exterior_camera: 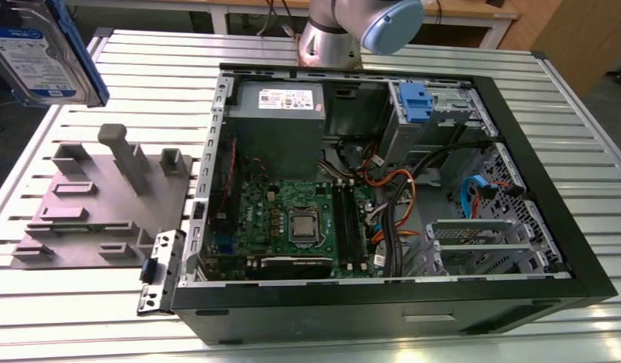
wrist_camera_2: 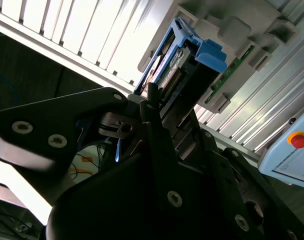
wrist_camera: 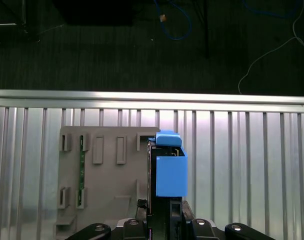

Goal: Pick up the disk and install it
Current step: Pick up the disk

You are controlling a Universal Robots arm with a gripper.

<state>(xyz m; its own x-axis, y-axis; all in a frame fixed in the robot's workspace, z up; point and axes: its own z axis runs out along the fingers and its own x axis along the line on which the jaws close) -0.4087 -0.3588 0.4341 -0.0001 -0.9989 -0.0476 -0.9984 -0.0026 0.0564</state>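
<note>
In the exterior view the disk (exterior_camera: 38, 57) hangs at the exterior view's left, well apart from the computer case (exterior_camera: 582, 249). In the second wrist view the gripper (wrist_camera_2: 164, 107) is clamped on its end, so it could tilt. In the first wrist view a slip would drop it onto the grey fixture (wrist_camera: 104, 170).

no print is legible: the disk (exterior_camera: 38, 57) bears a white-and-blue label, the grey box (exterior_camera: 280, 132) a white sticker, the lettering on both too small to read.
</note>
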